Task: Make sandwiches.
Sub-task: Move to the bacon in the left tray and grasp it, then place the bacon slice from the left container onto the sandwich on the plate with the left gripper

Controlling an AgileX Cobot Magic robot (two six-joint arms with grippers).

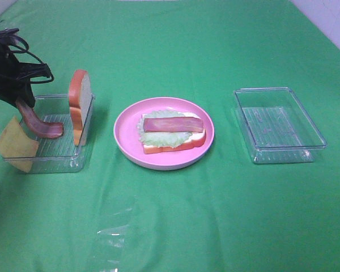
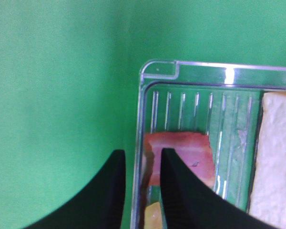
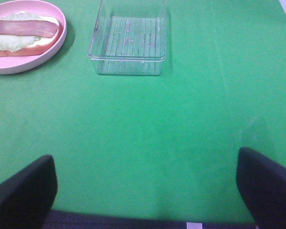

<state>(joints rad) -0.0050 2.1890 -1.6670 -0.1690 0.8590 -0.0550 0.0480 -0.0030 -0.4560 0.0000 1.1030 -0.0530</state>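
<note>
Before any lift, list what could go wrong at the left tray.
The left end effector seems to straddle the wall of the clear tray along with the bacon strip, so lifting may drag the tray. That could topple the bread slice leaning upright inside it, or dislodge the cheese slice propped at its corner.

Green-clothed table [image 1: 175, 226] with pink plate [image 1: 122, 133] between left-side tray [image 1: 51, 164] and right-side tray [image 1: 314, 133] (both clear plastic)
</note>
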